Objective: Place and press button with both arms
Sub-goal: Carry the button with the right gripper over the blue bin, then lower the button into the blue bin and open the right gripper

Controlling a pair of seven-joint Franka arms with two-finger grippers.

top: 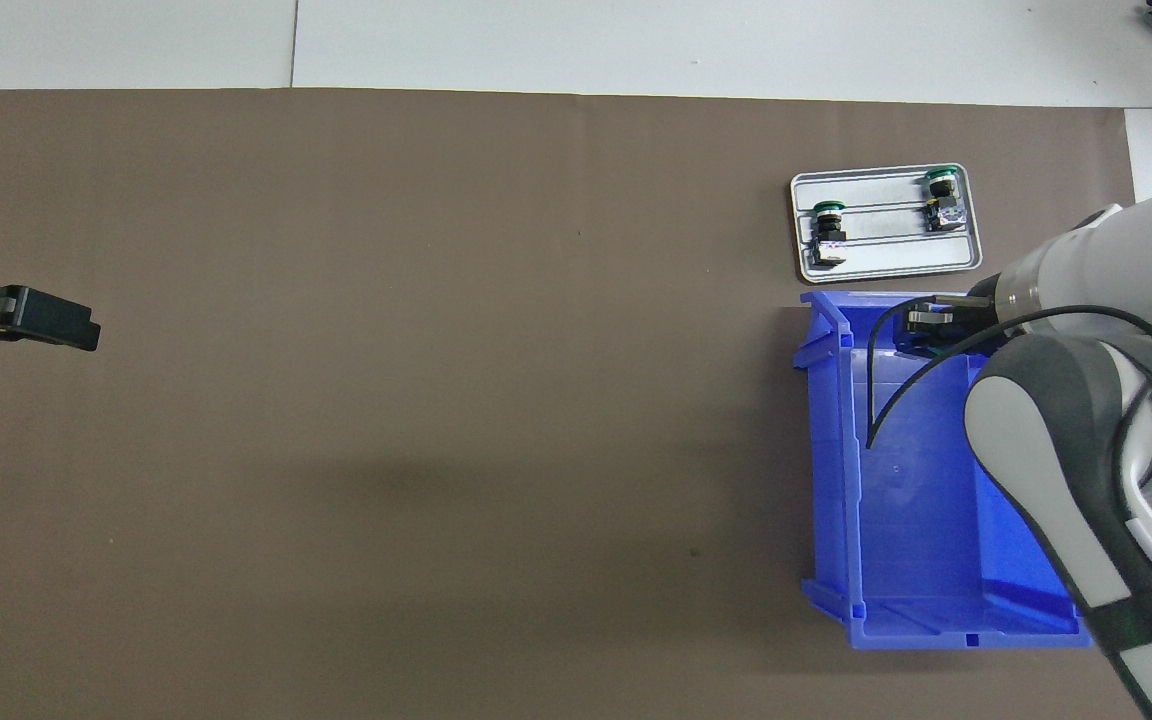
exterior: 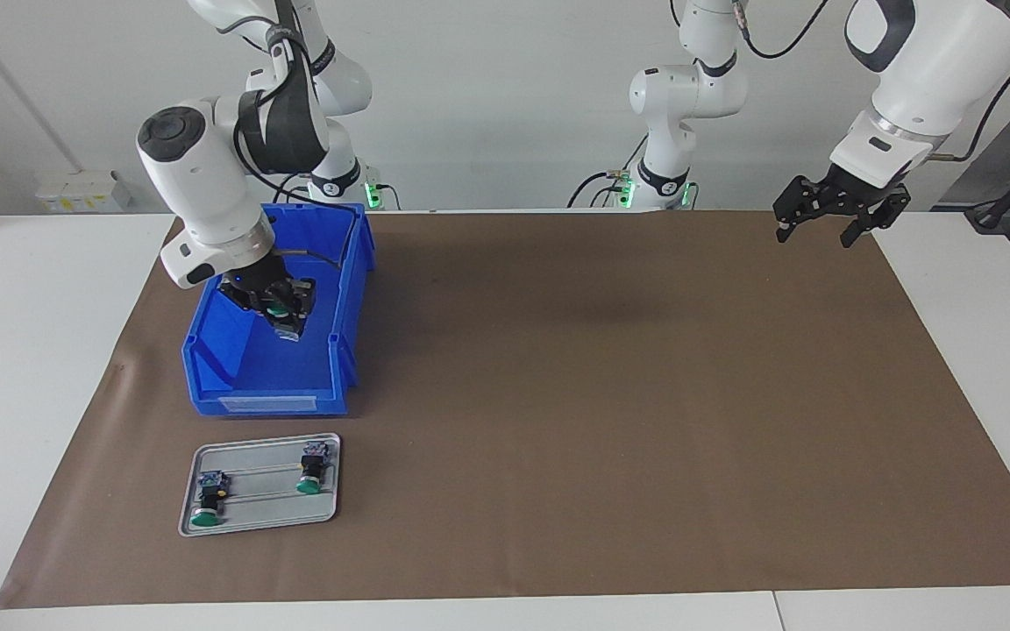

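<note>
The right gripper [exterior: 281,314] is above the blue plastic bin [exterior: 343,350], its black fingers clamped on a green-capped push-button with a black body [exterior: 278,309]. Farther from the robots than the bin, just beside it, a flat grey metal tray [exterior: 251,517] carries two more green-capped buttons [exterior: 312,469], lying apart. The left gripper [exterior: 821,230] waits with fingers spread wide, well apart from the bin, over the brown mat [exterior: 601,394] at the left arm's end.
</note>
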